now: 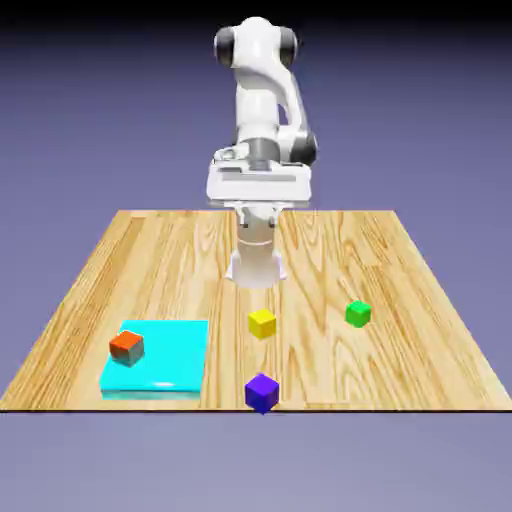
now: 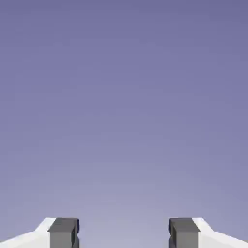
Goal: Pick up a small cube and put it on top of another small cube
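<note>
While the white arm (image 1: 262,110) is folded back near the far edge of the wooden table (image 1: 330,250), the gripper (image 2: 123,233) is seen in the hand view with its two grey fingertips (image 2: 63,232) set well apart and only the plain blue-violet backdrop between them, so the jaws are spread and nothing is pinched. In the exterior view the hand is held above the table, well apart from all the cubes. The yellow cube (image 1: 262,323) is found on the bare wood near the middle of the table. The purple cube (image 1: 261,392) is placed nearer the front edge, almost in line with the yellow one but apart from it. A green cube (image 1: 358,313) is seen toward the exterior view's right, well away from both. Toward the exterior view's left, an orange-red cube (image 1: 127,346) is rested on a flat cyan slab (image 1: 170,360).
</note>
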